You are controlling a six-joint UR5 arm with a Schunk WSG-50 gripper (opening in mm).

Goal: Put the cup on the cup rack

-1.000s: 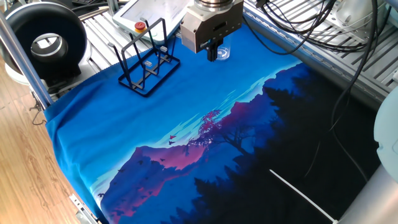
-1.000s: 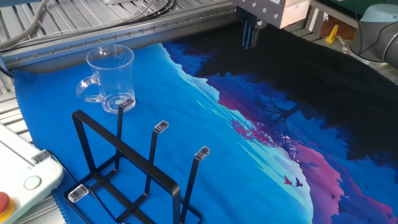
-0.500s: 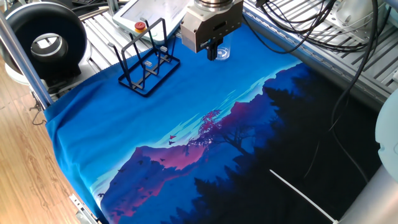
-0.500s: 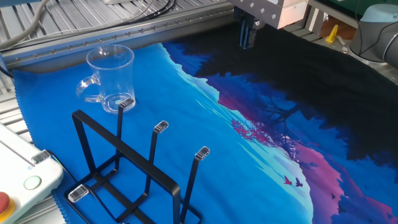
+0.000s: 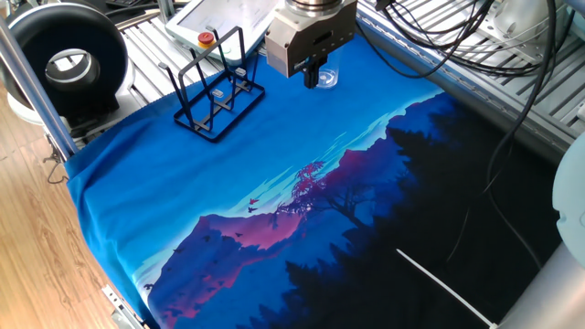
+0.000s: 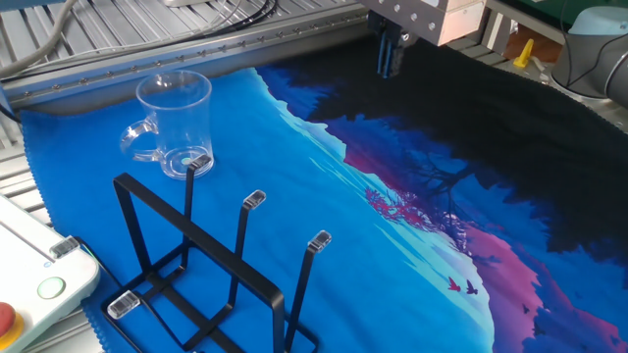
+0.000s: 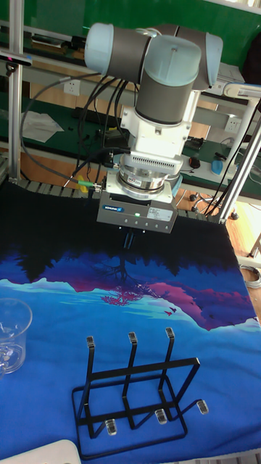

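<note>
The cup [image 6: 173, 120] is a clear glass one with a side handle, standing upright on the blue cloth; it also shows at the left edge [image 7: 11, 335] and partly behind the gripper body [image 5: 327, 79]. The black wire cup rack [image 6: 201, 284] [image 5: 214, 91] [image 7: 135, 391] stands near the cup with its six clear-tipped prongs bare. My gripper [image 6: 390, 65] [image 5: 312, 80] [image 7: 129, 243] hangs over the dark part of the cloth, well away from the cup and the rack. Its fingers are pressed together and hold nothing.
A white teach pendant with a red button [image 5: 212, 26] [image 6: 27, 284] lies beside the rack. A black round device [image 5: 69, 57] sits at the table corner. Cables [image 5: 457, 37] run over the aluminium rails behind the cloth.
My gripper has shifted a little sideways towards the cup's side of the table. The cup and the rack have not moved.
</note>
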